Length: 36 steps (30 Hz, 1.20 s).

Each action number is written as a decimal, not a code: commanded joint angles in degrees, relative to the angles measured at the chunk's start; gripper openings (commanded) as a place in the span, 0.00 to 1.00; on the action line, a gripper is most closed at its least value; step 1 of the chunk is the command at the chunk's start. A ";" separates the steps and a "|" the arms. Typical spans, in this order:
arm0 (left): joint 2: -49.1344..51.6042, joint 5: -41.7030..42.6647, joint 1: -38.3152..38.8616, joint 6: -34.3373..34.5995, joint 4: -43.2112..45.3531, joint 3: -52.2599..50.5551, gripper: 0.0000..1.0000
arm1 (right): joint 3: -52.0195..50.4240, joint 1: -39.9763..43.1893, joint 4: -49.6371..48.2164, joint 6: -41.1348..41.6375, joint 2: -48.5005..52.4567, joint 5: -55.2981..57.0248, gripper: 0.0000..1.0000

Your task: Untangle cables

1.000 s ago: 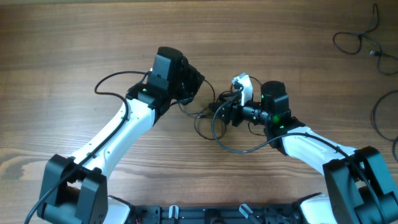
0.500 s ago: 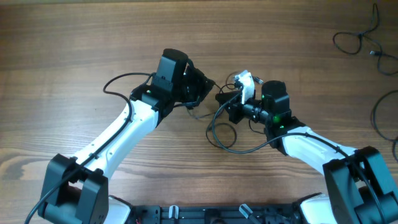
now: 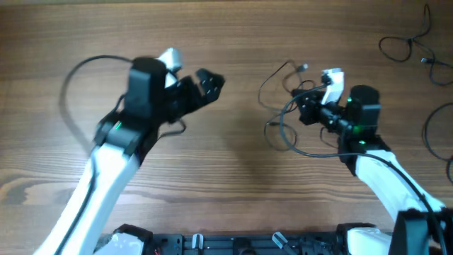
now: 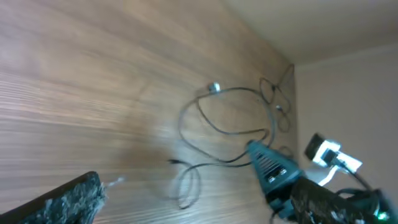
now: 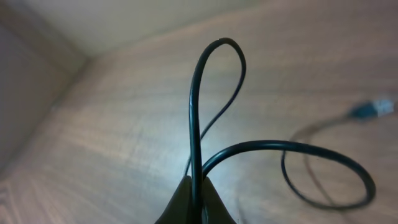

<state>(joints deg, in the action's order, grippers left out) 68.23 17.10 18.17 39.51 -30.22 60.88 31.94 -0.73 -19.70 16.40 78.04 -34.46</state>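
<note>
One cable (image 3: 277, 113) lies in loose dark loops on the wooden table right of centre, with its silvery plug (image 3: 302, 68) at the far end. My right gripper (image 3: 306, 108) is shut on this cable at the loops' right side. In the right wrist view the cord (image 5: 194, 112) rises in a loop from between my closed fingertips (image 5: 196, 198), and a plug (image 5: 376, 107) lies blurred at the right. My left gripper (image 3: 203, 81) is open and empty, well left of the loops. The left wrist view shows the cable (image 4: 230, 115) ahead of that open gripper (image 4: 177, 177).
More thin cables lie at the table's far right corner (image 3: 405, 44) and along the right edge (image 3: 433, 131). Both arms' own thick black wires arc beside them. Bare wooden table (image 3: 233, 177) lies between the two grippers.
The left gripper opened, let go of the cable and swung away to the left. The right gripper shut on the cable and carried it to the right, spreading the loops.
</note>
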 commanded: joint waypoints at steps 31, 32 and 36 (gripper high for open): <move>-27.96 -33.68 -0.13 -6.10 -30.95 0.15 1.00 | 30.29 9.53 -10.21 -29.92 32.96 24.98 0.04; -27.96 -33.68 -0.13 -6.10 -30.95 0.15 1.00 | 30.71 10.12 -10.21 -30.40 34.64 25.03 0.04; -27.96 -33.68 -0.13 -6.10 -30.95 0.15 1.00 | 31.23 10.93 -10.78 -31.80 38.71 25.03 0.04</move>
<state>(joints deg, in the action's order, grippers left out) 40.32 -15.40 18.20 34.52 -61.30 60.93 61.54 9.76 -29.65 -13.43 113.38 -10.22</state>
